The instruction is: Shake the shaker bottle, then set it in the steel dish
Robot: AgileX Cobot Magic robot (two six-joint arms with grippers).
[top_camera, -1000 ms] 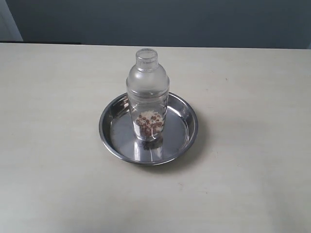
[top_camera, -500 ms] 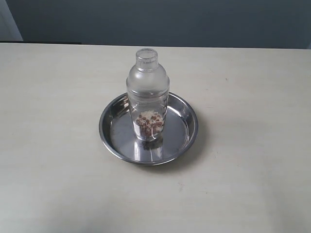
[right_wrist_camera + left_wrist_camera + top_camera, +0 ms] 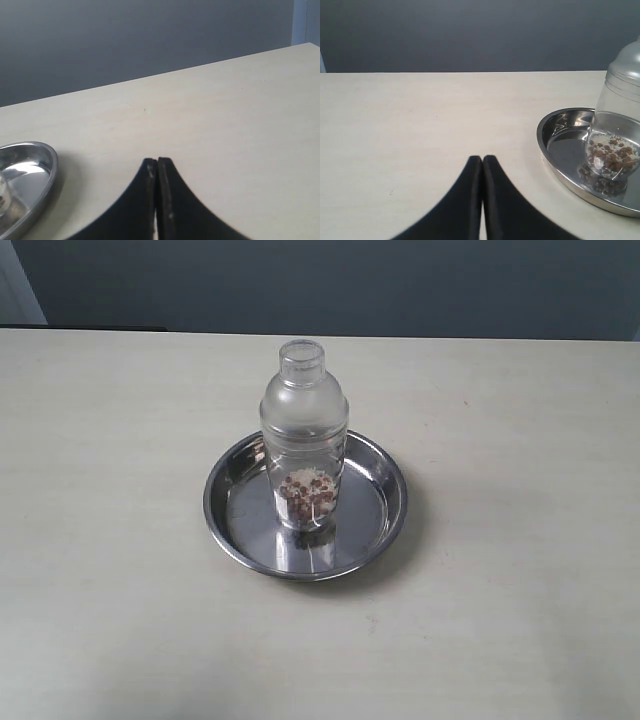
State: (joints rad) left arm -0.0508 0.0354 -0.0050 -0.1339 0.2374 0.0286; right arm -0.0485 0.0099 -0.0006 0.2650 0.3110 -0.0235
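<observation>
Shaker bottle [image 3: 304,435] stood upright in steel dish [image 3: 382,525]; left gripper [image 3: 482,159] and right gripper [image 3: 157,161] pressed together, apart above table [image 3: 110,440].

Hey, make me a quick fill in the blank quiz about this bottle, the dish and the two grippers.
1. Not tipped over, the shaker bottle stands ____ in the steel dish.
2. The left gripper and the right gripper hold nothing; both are ____.
3. The grains in the bottle are white and ____.
Missing words: upright; shut; brown.
</observation>
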